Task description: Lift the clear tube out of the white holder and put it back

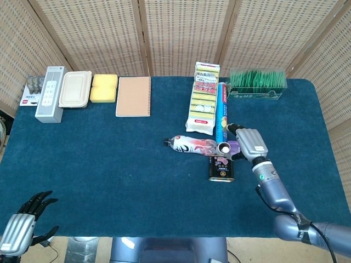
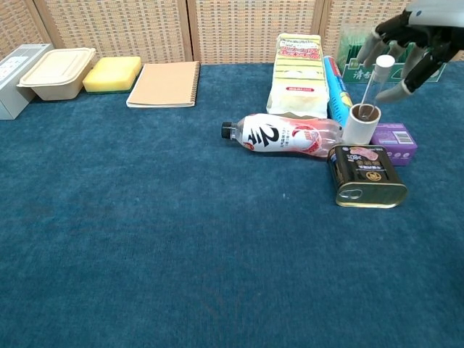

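The clear tube (image 2: 372, 85) with a white cap stands in the white holder (image 2: 359, 125), leaning to the right. From above, the holder (image 1: 224, 148) shows as a small white ring. My right hand (image 2: 417, 36) hovers just right of the tube's cap with its fingers spread and nothing in them; in the head view the right hand (image 1: 249, 143) sits beside the holder, apart from it. At the table's near left corner, my left hand (image 1: 19, 227) holds nothing, its fingers apart.
A lying bottle (image 2: 286, 135), a tin can (image 2: 366, 176) and a purple box (image 2: 395, 135) crowd around the holder. Behind it are a blue roll (image 2: 336, 87), a yellow-green pack (image 2: 297, 72) and a green box (image 1: 258, 80). A notebook (image 2: 165, 84), sponge (image 2: 112, 74) and container (image 2: 54, 71) line the far left.
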